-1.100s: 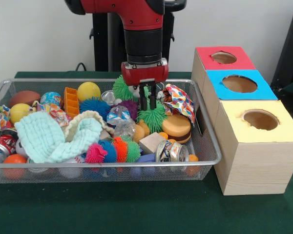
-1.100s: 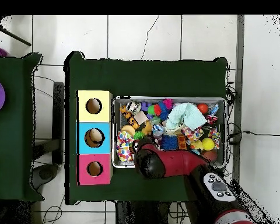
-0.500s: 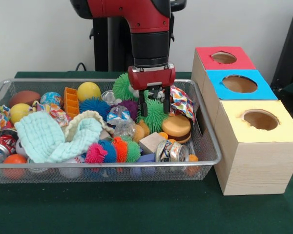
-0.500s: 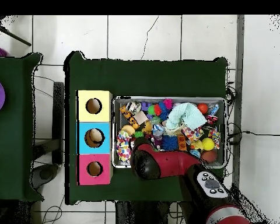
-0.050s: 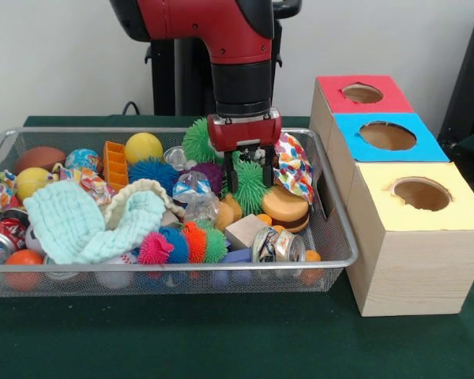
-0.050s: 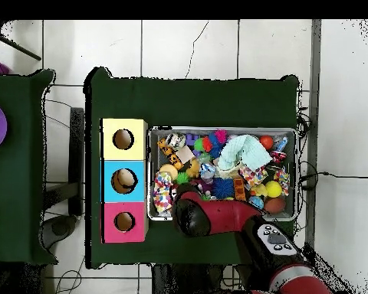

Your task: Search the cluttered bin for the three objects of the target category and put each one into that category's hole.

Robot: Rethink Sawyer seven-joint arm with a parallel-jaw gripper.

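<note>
Green spiky ball (image 5: pixel 250 183) between gripper (image 5: pixel 249 183) fingers, partly hidden overhead

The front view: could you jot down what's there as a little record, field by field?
tool: open, fingers straddling the green spiky ball
container: wire mesh bin crowded with toys
other contents: pale green cloth, yellow ball, wooden burger, crushed can
boxes: red box, blue box, yellow box, one round hole each
surface: green table

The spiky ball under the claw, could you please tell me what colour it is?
The spiky ball is green, clearest in the front view.
</note>
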